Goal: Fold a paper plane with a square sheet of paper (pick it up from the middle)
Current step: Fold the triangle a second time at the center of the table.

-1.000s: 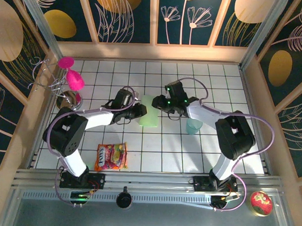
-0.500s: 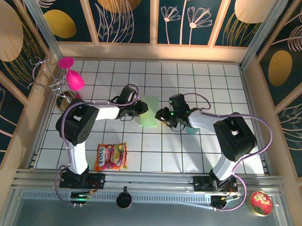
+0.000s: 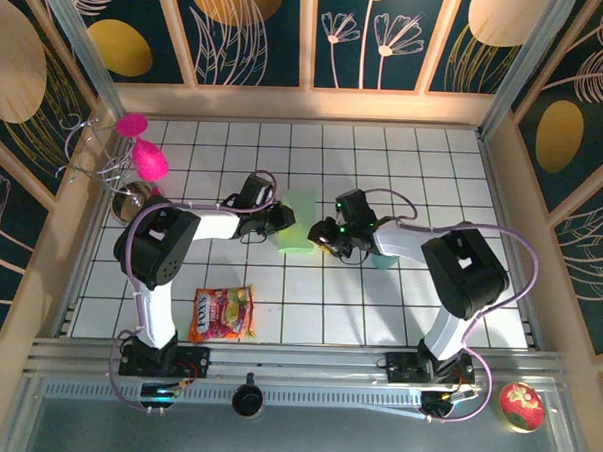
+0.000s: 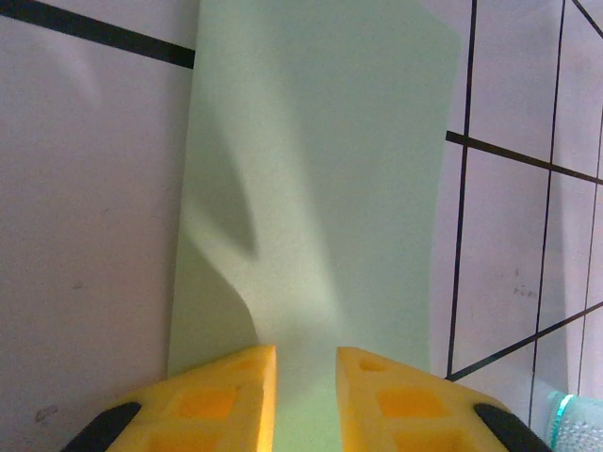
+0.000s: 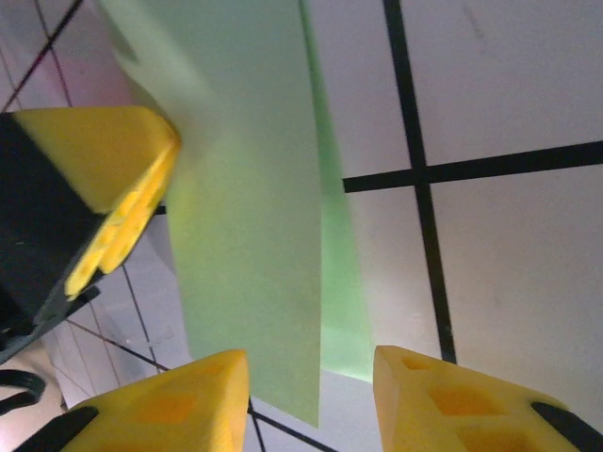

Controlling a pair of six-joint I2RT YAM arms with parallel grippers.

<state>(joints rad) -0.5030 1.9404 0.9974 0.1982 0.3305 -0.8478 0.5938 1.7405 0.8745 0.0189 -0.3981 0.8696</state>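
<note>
1. White table with a black grid, boxed in by dark walls covered in gold and pink leaf prints.
2. Pale green sheet of paper is mid-table, right between the two grippers. It looks doubled over into a tall narrow strip. From the right wrist you can see a second, greener layer peeking out behind the front one.
3. On the left gripper, the yellow fingers sit only a little way apart and the paper's edge runs into the gap. Honestly can't tell if it's actually pinching it.
4. On the right gripper, the jaws are spread wide with the strip's end hanging between them, not clamped. Nothing grabbed there.
5. Teal cup sits just beside the right arm, partly hidden by it.
6. Candy bag lies front left, well apart from the paper.
</note>
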